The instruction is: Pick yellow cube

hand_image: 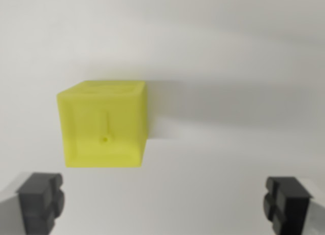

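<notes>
The yellow cube [103, 124] sits on a plain white surface [228, 52], left of centre in the wrist view, translucent and glossy with softly rounded edges and a small dimple on its near face. The gripper [163, 202] is spread wide, its two dark, blocky fingertips [40, 199] at the bottom corners, holding and touching nothing.

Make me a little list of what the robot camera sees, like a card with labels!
thing to grab: yellow cube
where it sits: on a plain white surface, left of the middle of the wrist view
gripper: open, fingers wide apart at the bottom corners
touching the cube: no, both fingers are clear of it
shadow: falls to the cube's right
other things: none in view
</notes>
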Motion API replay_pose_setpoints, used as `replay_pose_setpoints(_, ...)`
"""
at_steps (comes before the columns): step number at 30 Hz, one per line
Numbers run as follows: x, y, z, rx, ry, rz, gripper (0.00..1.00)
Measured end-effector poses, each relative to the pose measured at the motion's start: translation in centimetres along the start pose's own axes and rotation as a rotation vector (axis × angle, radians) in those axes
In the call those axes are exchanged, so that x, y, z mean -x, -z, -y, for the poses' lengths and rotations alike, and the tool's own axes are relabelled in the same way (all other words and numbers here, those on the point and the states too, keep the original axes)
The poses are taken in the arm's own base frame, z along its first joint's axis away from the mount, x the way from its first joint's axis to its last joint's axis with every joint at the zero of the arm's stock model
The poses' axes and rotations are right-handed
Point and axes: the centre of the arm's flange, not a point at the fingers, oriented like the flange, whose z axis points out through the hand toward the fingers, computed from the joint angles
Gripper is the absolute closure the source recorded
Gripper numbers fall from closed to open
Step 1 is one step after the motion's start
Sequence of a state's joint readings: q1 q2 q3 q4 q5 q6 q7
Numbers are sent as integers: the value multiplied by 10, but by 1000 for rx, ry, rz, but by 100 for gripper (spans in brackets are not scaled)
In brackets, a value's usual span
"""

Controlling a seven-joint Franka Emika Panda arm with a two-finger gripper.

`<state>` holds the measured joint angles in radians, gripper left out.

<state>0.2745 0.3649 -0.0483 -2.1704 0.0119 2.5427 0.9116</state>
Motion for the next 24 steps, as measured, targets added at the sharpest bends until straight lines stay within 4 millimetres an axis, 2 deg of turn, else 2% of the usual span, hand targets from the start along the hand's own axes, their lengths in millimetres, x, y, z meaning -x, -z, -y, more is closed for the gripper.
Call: replay_pose_setpoints(24,32,-58,27,1,46,11,0)
